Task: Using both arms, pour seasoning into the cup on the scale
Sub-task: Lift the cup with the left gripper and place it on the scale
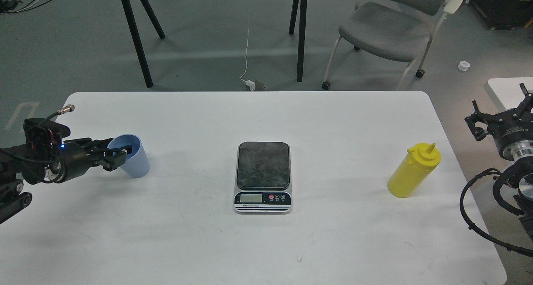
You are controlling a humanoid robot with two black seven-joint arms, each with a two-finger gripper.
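Observation:
The light blue ribbed cup (134, 160) stands upright on the white table (266, 243) at the left. My left gripper (116, 158) is at its left side, one finger over the rim and one against the outer wall, pinching the wall. The scale (263, 174) sits at the table's middle, its dark platform bare and its display facing me. The yellow seasoning bottle (412, 172) stands upright at the right, nozzle up. My right gripper (499, 114) hovers off the table's right edge, well apart from the bottle; its fingers are open.
Beyond the table's far edge are black table legs (139, 48), a grey chair (387, 31) and a white cable (247, 64) on the floor. A second white surface (506, 89) shows at the right edge. My right arm's cable loop (470, 218) hangs by the table's right side.

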